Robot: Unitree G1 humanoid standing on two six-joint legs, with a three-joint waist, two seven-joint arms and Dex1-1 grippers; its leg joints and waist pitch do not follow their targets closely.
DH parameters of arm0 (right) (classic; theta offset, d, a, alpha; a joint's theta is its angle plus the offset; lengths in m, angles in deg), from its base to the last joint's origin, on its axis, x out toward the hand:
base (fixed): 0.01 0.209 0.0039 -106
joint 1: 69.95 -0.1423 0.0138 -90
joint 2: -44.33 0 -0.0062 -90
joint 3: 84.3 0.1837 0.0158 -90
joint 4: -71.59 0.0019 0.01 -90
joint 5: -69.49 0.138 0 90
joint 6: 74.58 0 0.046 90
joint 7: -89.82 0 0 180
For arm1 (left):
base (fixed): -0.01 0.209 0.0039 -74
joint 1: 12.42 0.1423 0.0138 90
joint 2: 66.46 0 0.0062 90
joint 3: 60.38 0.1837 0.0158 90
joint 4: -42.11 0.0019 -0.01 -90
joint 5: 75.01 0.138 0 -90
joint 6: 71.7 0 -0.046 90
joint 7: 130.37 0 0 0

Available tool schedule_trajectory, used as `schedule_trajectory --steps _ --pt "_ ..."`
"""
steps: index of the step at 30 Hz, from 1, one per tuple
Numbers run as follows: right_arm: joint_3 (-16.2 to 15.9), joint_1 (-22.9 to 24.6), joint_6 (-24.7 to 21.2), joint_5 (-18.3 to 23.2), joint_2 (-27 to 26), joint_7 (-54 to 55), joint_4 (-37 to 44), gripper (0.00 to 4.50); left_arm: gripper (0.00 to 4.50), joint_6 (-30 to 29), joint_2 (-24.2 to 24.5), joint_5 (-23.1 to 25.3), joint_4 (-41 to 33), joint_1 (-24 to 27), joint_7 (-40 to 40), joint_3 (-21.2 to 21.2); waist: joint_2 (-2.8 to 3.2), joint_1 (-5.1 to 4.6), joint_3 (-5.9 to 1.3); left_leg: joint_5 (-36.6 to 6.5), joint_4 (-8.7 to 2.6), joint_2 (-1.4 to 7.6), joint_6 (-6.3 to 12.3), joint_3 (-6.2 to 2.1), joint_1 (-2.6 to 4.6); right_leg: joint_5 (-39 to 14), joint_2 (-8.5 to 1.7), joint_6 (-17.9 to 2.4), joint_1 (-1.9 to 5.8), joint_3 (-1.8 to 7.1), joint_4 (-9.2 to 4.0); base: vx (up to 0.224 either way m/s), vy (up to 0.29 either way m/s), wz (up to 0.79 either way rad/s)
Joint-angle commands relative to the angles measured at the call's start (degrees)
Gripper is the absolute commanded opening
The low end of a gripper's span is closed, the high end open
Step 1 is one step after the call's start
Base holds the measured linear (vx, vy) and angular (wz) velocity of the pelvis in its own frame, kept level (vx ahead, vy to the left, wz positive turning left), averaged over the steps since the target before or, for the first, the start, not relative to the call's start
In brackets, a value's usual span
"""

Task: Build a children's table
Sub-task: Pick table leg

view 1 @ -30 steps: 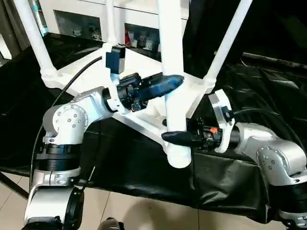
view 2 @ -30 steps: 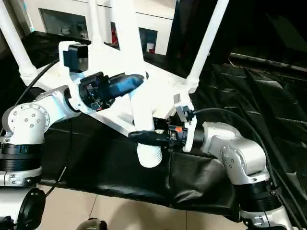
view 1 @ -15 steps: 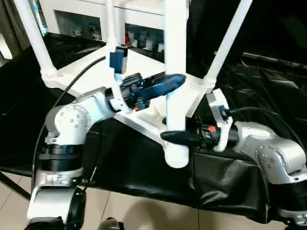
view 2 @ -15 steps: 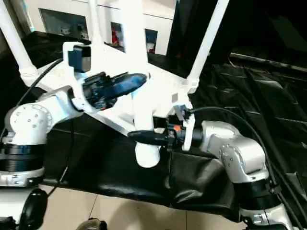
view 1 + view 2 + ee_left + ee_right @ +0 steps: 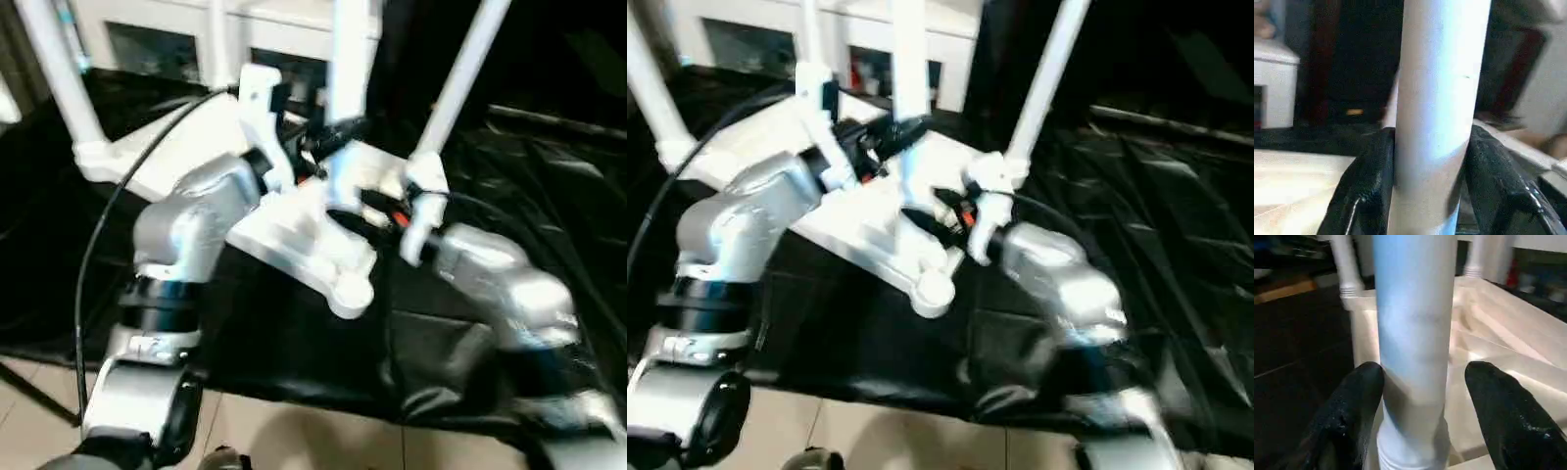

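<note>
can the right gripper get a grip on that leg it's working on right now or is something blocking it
Probably yes. In the right wrist view the leg stands directly between the right gripper's fingers, with a gap on one side and nothing else between them. The left gripper already clamps the same leg, apparently higher up.

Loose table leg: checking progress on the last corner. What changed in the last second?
Both arms carried the leg away over the tabletop, uncovering the near corner socket. The left pincer still grips it; the right pincer now stands open around it. The tabletop stayed put.
</note>
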Motion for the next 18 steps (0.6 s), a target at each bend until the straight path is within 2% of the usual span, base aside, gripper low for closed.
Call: schedule_trajectory --steps 1,3,4,8,10,16,17,18 --pt "0.7 -1.1 1.3 -0.8 -0.3 1.4 -1.6 2.69 1.84 -1.8 -0.5 0.8 -2.8 -1.0 1.4 1.5 -0.03 -0.01 -4.63 -9.7 -3.64 2.64 -3.97 -1.86 2.34 -4.3 -3.1 -10.8 1.63 2.01 -3.79 0.0 0.0 0.0" --pt "0.8 -1.4 1.6 -0.7 -0.6 1.3 -2.0 2.57 1.84 -2.5 -0.5 1.0 -3.0 -1.1 2.0 1.7 0.21 0.09 -4.6 -8.7 -3.62 2.6 -3.24 -1.78 2.38 -2.2 -2.81 -11.1 1.57 1.96 -3.64 0.0 0.0 0.0" --pt "0.6 -1.5 1.8 -0.7 -0.5 0.9 -2.3 2.43 1.84 -2.6 -0.4 1.0 -2.9 -1.2 2.0 1.6 0.09 0.1 -4.56 -8.8 -3.61 2.55 -3.1 -1.79 2.31 -2.1 -2.8 -11.0 1.67 1.95 -3.67 0.0 0.0 0.0" --pt "1.1 -2.1 2.6 -0.9 -0.5 0.1 -3.2 2.1 1.84 -2.5 0.0 1.8 -2.6 -1.2 2.3 2.1 0.17 0.06 -4.4 -11.1 -3.77 2.61 -3.82 -1.83 2.45 -5.7 -2.87 -10.2 1.49 1.99 -4.08 0.0 0.0 0.0" --pt "1.2 -2.0 3.0 -1.0 -0.3 -0.6 -3.4 1.93 1.84 -2.8 -0.1 1.9 -2.7 -1.1 2.6 2.0 0.19 0.07 -4.46 -10.9 -3.79 2.62 -3.99 -1.88 2.4 -5.4 -2.88 -10.0 1.52 1.99 -4.0 0.0 0.0 0.0" --pt "1.4 -1.4 3.1 0.9 1.4 -5.4 -1.9 1.86 1.83 -3.9 -0.3 1.0 -2.1 -1.5 3.2 1.0 0.06 0.15 -4.58 -9.3 -3.56 2.49 -3.0 -1.77 2.27 -2.6 -2.82 -10.7 1.77 1.97 -3.74 0.0 0.0 0.0" --pt "1.4 -1.4 3.1 1.1 1.5 -5.7 -1.7 1.86 1.83 -4.0 -0.3 0.7 -2.1 -1.5 2.9 0.9 0.2 0.18 -4.52 -9.4 -3.57 2.52 -2.89 -1.78 2.3 -2.9 -2.84 -10.7 1.7 2.0 -3.82 0.0 0.0 0.0" --pt "1.5 -1.1 2.5 2.4 2.1 -8.1 -0.4 1.86 2.38 -5.1 -0.3 -1.3 -2.0 -1.5 1.2 0.0 0.13 0.17 -4.52 -9.7 -3.53 2.46 -2.88 -1.71 2.32 -3.2 -2.84 -10.9 1.7 1.99 -3.84 0.0 0.0 0.0"
